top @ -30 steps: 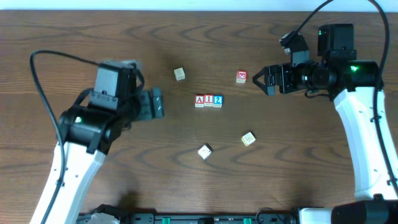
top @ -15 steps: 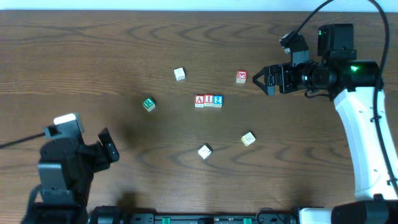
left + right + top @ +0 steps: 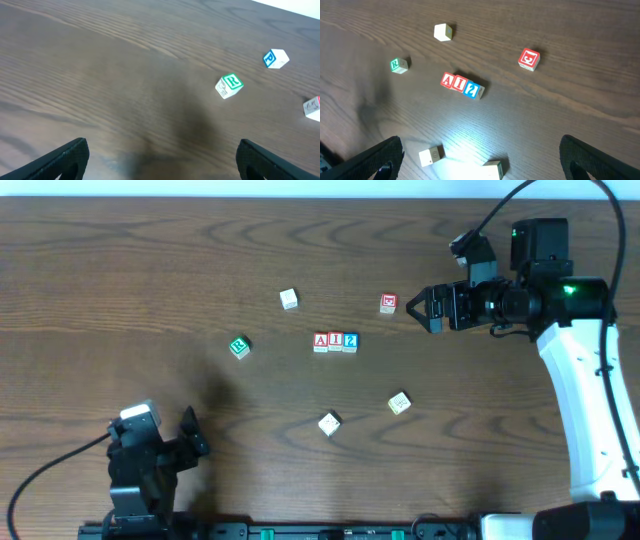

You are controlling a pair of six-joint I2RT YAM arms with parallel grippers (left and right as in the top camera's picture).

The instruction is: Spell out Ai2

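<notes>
Three cubes stand side by side in a row at the table's middle: the red A cube, the red I cube and the blue 2 cube. They read A, I, 2 from left to right and touch each other. The right wrist view shows the same row: A cube, I cube, 2 cube. My left gripper is open and empty at the front left, far from the row. My right gripper is open and empty, to the right of the row.
Another red-marked cube sits just left of the right gripper. A green-faced cube lies left of the row and a pale cube behind it. Two pale cubes lie in front of the row.
My left arm has pulled back from the table's left middle to the front left corner, uncovering the green-faced cube. The right arm and the row have not moved.
</notes>
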